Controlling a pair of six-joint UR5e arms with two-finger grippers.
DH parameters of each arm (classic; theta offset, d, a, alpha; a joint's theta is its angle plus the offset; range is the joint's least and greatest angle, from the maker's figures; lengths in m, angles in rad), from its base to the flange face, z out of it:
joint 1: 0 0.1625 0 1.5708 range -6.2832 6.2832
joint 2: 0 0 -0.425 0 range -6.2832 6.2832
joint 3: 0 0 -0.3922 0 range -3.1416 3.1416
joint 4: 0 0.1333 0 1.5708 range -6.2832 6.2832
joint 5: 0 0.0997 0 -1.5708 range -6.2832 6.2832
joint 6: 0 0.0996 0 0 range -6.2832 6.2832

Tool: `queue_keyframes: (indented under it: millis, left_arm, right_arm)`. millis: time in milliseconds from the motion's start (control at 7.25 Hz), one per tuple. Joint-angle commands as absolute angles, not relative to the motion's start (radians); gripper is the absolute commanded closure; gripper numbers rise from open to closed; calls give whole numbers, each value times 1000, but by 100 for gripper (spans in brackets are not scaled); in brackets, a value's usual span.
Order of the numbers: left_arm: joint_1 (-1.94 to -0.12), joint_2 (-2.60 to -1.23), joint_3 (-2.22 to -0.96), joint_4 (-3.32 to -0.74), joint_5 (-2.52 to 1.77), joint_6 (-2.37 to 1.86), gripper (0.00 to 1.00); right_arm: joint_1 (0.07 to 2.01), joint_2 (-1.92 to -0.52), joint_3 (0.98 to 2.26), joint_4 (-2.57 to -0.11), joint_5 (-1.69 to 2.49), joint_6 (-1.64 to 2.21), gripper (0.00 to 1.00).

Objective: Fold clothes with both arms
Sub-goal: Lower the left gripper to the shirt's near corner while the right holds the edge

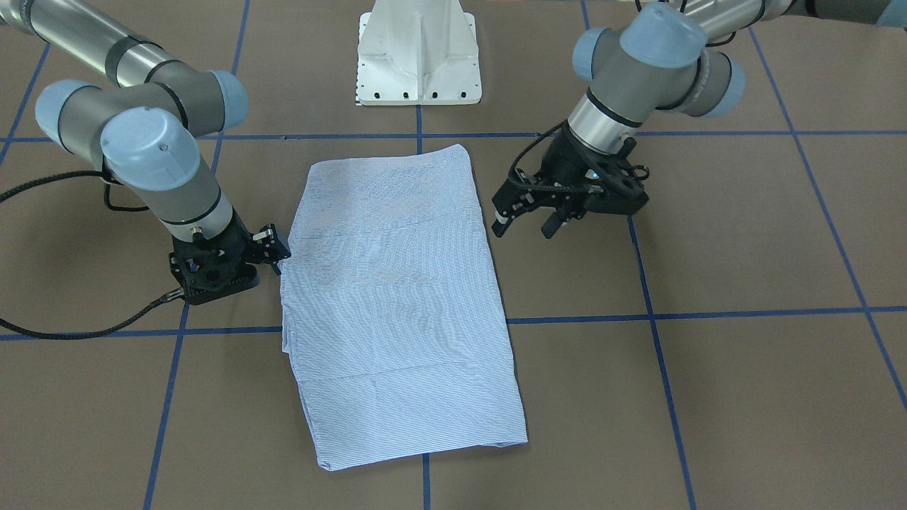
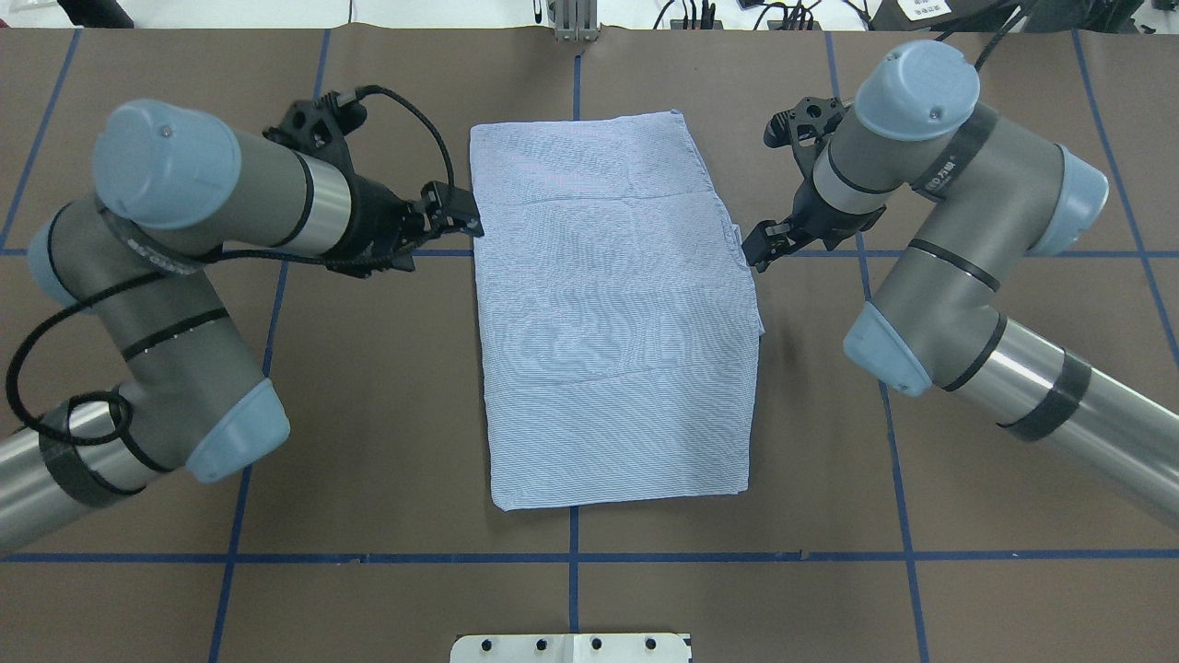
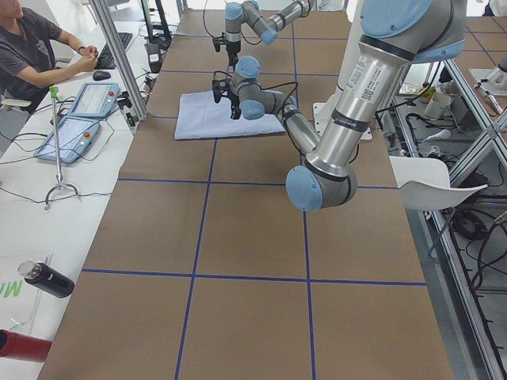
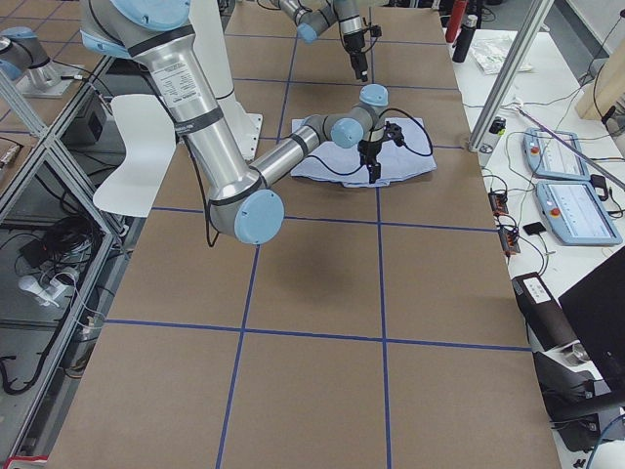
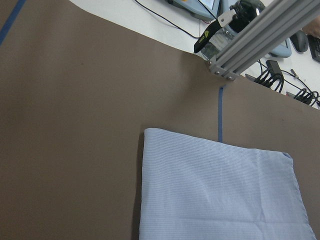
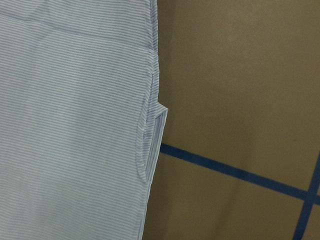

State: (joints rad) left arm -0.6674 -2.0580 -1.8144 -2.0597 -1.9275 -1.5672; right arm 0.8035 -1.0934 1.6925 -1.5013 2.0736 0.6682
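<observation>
The clothes are one light blue striped shirt [image 1: 397,297] [image 2: 612,313], lying flat as a folded rectangle in the middle of the brown table. My left gripper [image 1: 524,227] [image 2: 463,214] hovers open just off one long edge of the shirt, nothing between its fingers. My right gripper [image 1: 276,265] [image 2: 753,250] points down at the opposite long edge, its tip right by the cloth; it is open. The left wrist view looks over the shirt's far end [image 5: 220,195]. The right wrist view shows the edge with a small flap [image 6: 150,145] lying flat.
The white pedestal base [image 1: 418,64] [image 2: 571,647] stands at the robot's side of the table. Blue tape lines [image 2: 571,557] grid the brown surface. Beyond the far edge are an aluminium post [image 5: 260,35], pendants [image 3: 75,127] and a seated person [image 3: 32,47].
</observation>
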Motion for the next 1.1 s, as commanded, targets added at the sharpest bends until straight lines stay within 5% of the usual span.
queue_keyframes:
  millis: [0,551,965]
  left_arm:
    - [-513,-2042,-1891,-2025,-1919,-1762,0]
    - [-226,-1939,-1861,-2164,-1623,-1968,2]
    - [-216,-1956,-1794,-2154,-1624,-1968,9]
  right_arm:
    - [807,-1156,1794,-1496,2170,779,0]
    - [799,-1173,1865,-1488,2167,951,0]
    - [795,-1175,1867,-1488,2164,953,0]
